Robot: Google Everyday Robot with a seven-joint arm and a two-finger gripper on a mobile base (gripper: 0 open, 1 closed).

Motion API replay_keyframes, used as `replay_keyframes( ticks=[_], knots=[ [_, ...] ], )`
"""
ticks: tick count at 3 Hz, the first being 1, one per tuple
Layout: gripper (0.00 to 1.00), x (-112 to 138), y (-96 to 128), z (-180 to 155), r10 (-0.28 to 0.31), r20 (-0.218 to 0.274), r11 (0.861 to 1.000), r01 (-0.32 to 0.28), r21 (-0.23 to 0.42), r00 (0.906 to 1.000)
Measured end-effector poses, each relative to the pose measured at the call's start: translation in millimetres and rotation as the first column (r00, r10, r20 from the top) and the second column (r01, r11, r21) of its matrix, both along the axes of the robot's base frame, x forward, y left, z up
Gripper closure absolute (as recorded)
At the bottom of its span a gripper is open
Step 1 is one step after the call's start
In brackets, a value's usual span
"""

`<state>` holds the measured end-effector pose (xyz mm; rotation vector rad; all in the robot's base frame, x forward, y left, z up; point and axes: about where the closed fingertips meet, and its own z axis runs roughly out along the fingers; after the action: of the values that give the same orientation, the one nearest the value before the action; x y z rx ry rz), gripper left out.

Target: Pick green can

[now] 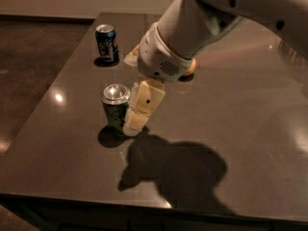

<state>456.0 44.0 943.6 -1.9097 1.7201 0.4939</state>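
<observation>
The green can stands upright on the dark table, left of the middle, light green with dark markings and a silver top. My gripper hangs from the white wrist just to the right of the can. One cream finger reaches down beside the can's right side, very close to it; I cannot tell whether it touches. The other finger shows further back, well apart from the first. The can is not held.
A dark blue can stands at the table's far left. An orange is mostly hidden behind my wrist. The table's left edge and front edge drop to a dark floor. My arm throws a large shadow at the front.
</observation>
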Motion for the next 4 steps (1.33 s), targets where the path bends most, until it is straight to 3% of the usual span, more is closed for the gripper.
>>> replay_keyframes(
  ticks=[2,3,4],
  knots=[
    [0.00,5,47,-18,0.068,-0.061,0.997,-0.065,0.041,0.9958],
    [0.00,3,61,-29,0.093,-0.058,0.994,-0.089,0.066,0.9940],
    [0.18,8,66,-35,0.098,-0.052,0.992,-0.094,0.088,0.9938]
  ],
)
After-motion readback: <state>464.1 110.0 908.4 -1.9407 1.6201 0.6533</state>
